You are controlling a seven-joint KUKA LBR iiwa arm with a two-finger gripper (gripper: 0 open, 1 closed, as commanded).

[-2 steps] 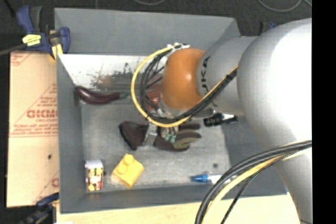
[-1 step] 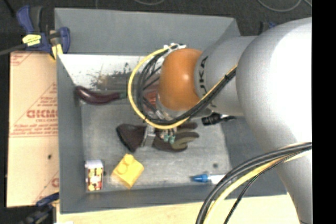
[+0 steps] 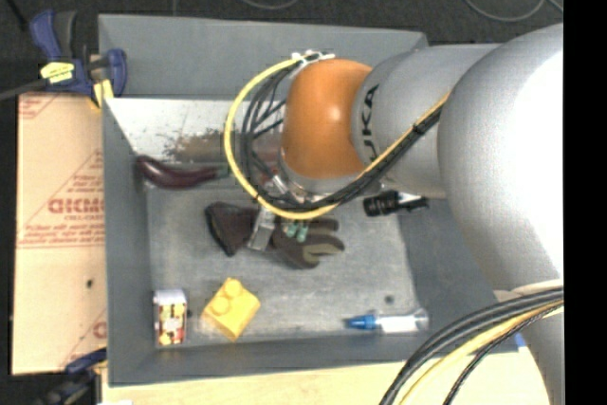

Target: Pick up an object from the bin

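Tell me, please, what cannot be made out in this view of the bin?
1. Camera view: the dark brown thing in the middle of the bin is partly hidden under the gripper and orange cover; one piece or two, I cannot tell.
2. Camera view: the black thing on the right is half under the arm; its kind is unclear.
3. Camera view: the print on the red and white box is too small to read.
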